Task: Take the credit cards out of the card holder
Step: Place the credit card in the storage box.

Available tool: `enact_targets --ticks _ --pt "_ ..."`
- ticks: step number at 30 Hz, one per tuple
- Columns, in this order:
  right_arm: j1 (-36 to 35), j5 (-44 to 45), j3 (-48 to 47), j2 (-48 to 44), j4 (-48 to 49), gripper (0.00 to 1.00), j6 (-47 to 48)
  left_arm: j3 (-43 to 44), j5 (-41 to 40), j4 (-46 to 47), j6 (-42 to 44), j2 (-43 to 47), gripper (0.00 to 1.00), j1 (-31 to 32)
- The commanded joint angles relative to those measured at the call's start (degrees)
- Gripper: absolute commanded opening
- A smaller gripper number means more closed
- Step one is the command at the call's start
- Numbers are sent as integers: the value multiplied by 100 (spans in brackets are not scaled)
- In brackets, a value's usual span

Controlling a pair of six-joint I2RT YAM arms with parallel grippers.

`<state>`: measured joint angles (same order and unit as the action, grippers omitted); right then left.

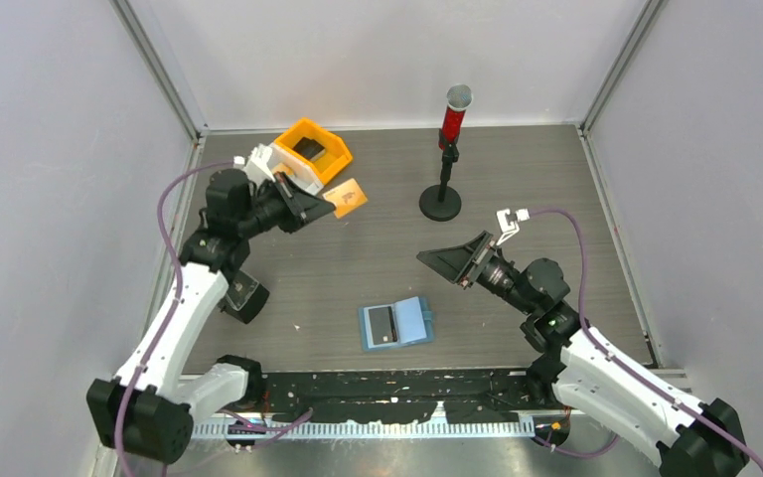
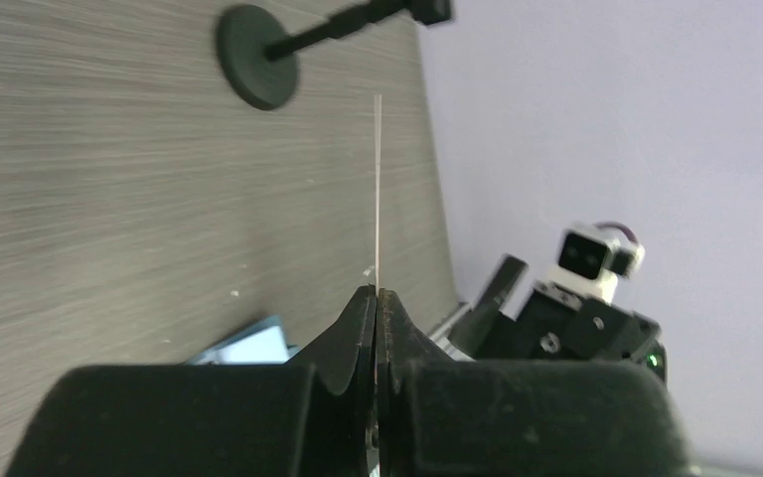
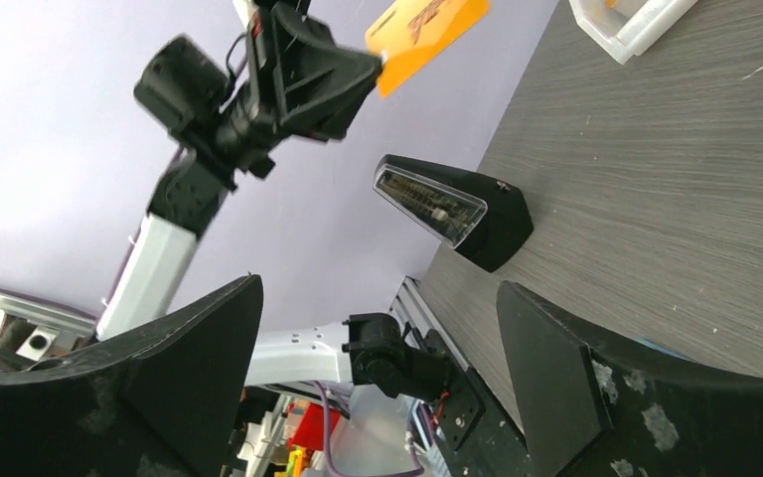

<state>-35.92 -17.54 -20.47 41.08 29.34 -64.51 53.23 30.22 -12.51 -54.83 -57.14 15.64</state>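
Overhead, the orange bin (image 1: 343, 149) upper left holds a dark card (image 1: 309, 149), the blue card holder (image 1: 395, 323) lies open low-centre, right jaws gaping; left wrist view, left jaws clamp the orange card (image 2: 378, 189) edge-on; right wrist view, its print blurs.

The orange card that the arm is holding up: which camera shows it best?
The right wrist view: the orange card faces it, large, print visible, pinched in the left tool. The top view shows it small but whole. The left wrist view catches only its thin edge.
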Motion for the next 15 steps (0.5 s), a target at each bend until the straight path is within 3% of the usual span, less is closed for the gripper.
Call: enact_targets --ticks 1,8,15 --pt "4 -108 35 -365 -542 95 436 848 220 -1212 871 -684 0 -748" --pt "3 35 -92 -806 -1333 95 872 1928 65 -1713 1319 -2028 0 -1886" --pt "11 159 -287 -827 -1757 95 1188 3424 -350 -2467 1859 -3627 0 -2341"
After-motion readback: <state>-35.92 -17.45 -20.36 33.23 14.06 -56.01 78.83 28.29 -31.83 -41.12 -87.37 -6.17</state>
